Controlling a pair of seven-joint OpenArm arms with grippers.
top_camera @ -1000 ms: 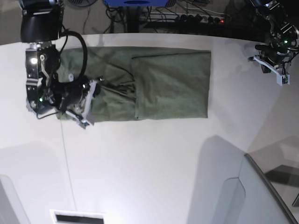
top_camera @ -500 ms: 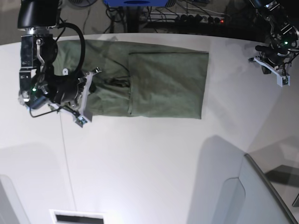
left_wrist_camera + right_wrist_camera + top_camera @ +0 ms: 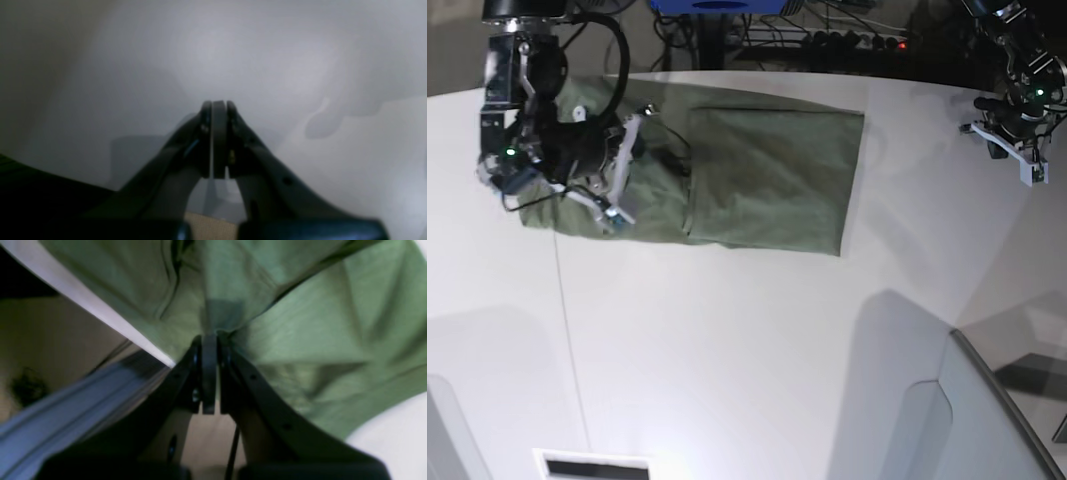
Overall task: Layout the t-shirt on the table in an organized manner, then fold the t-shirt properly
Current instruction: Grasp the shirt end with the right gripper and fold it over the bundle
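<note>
The olive-green t-shirt (image 3: 767, 170) lies folded into a long band near the far edge of the white table (image 3: 727, 340), its left end bunched and lifted. My right gripper (image 3: 624, 170) is at that left end. In the right wrist view the right gripper (image 3: 209, 337) is shut on a pinch of the t-shirt (image 3: 300, 340), close to the table's edge (image 3: 110, 325). My left gripper (image 3: 1027, 160) hovers at the far right, well away from the shirt. In the left wrist view the left gripper (image 3: 218, 104) is shut on nothing above the bare table (image 3: 267, 60).
A grey translucent panel (image 3: 987, 420) stands at the near right corner. Cables and a power strip (image 3: 857, 40) lie beyond the far edge. A thin dark seam (image 3: 567, 330) runs down the table's left side. A white slotted piece (image 3: 592, 465) sits at the front edge.
My right gripper has pulled the shirt's left end toward the far edge. The whole shirt slid left and back, now lying slightly skewed. The left arm has stayed still.
</note>
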